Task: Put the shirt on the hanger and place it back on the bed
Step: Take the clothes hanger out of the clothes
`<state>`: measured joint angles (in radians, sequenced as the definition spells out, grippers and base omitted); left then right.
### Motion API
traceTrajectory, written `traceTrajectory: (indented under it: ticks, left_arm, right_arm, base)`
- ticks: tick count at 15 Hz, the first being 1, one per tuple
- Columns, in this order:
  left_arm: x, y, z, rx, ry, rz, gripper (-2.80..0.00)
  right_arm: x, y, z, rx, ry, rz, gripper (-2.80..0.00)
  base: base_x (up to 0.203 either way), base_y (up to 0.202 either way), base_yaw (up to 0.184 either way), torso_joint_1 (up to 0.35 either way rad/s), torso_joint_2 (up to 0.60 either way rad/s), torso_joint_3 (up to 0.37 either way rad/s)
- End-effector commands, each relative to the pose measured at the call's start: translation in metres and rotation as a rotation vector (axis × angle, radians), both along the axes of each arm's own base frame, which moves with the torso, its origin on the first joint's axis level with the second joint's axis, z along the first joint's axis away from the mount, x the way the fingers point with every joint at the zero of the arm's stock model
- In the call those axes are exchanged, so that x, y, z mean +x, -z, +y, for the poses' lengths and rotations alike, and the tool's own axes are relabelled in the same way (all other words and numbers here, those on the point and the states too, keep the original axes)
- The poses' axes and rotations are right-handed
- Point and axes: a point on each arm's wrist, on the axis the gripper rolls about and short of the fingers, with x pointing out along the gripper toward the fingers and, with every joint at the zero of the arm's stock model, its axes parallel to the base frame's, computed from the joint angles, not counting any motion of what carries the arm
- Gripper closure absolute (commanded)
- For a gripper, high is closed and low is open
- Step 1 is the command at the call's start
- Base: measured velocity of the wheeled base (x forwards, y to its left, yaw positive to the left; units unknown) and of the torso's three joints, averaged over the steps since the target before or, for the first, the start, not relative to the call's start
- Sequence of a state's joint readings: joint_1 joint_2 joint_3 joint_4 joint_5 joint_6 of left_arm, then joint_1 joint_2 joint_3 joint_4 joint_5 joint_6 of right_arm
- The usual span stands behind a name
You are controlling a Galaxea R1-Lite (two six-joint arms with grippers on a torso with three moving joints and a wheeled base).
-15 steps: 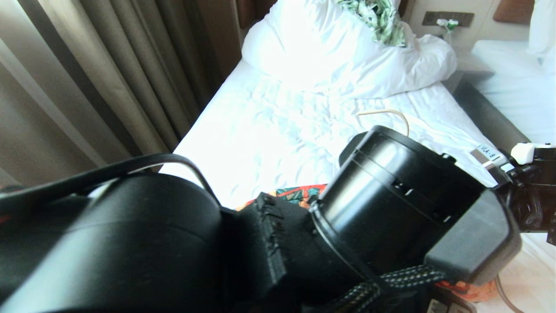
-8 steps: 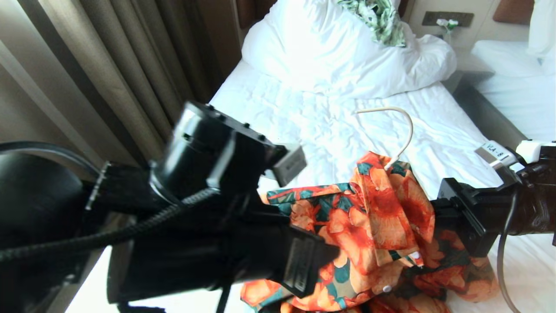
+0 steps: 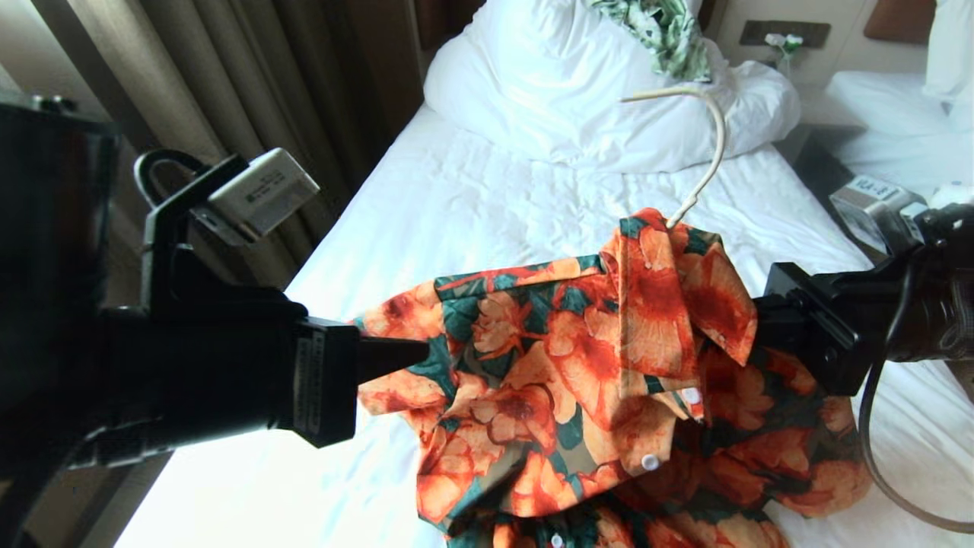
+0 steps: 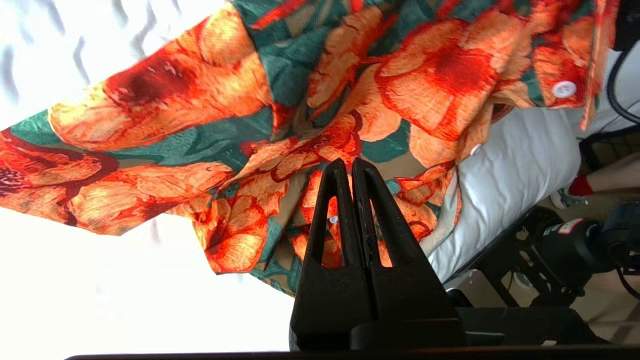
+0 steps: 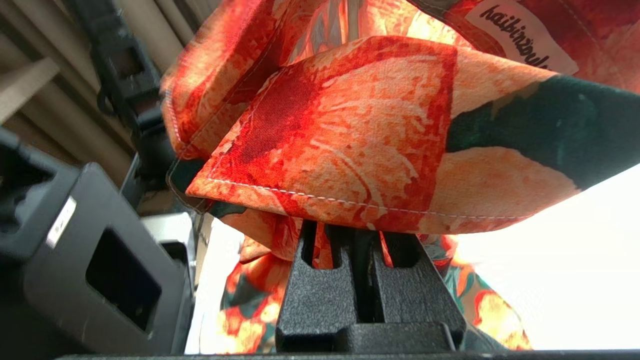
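Over the bed, the clamped right gripper grips the shirt; the left is shut and empty.

A hotel-style bedroom: 2 single beds, the nearer white-sheeted bed with bulky white duvet, the second white bed, long brown curtains, a brown wall socket panel.

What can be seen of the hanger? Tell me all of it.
Only the top of the hanger shows: a thin, smooth cream-white hook, coated wire by its look, curving over and running down a slanted neck into the collar of the shirt. Its shoulders and bar are hidden inside the fabric, which drapes from it. In the head view the hook lies against the duvet; whether they touch cannot be told.
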<state>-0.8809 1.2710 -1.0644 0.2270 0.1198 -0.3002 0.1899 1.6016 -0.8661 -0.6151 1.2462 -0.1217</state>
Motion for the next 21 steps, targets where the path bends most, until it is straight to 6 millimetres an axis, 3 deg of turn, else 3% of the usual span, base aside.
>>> traceTrajectory:
  ticks: [1,7,13,21]
  left_arm:
    - [-0.005,-0.006,0.007,-0.024,-0.011,-0.026,0.0]
    - [0.009,-0.034,-0.014,-0.002,-0.101,-0.233,0.0]
    - [-0.014,-0.059,0.002,-0.076,-0.111,-0.315,0.0]
    - [-0.007,-0.052,-0.023,-0.06,-0.082,-0.304,0.0]
  right_arm:
    - [0.01,-0.006,0.009,0.01,-0.012,0.025,0.0]
    - [0.005,-0.025,0.051,0.025,-0.066,0.057,0.0]
    - [-0.005,-0.022,0.086,0.013,-0.032,0.065,0.0]
    - [-0.012,-0.02,0.109,0.007,-0.047,0.068,0.0]
  base:
    - [0.0,0.0,0.0,0.0,0.0,0.0]
    - [0.0,0.0,0.0,0.0,0.0,0.0]
    - [0.0,0.0,0.0,0.0,0.0,0.0]
    - [0.0,0.0,0.0,0.0,0.0,0.0]
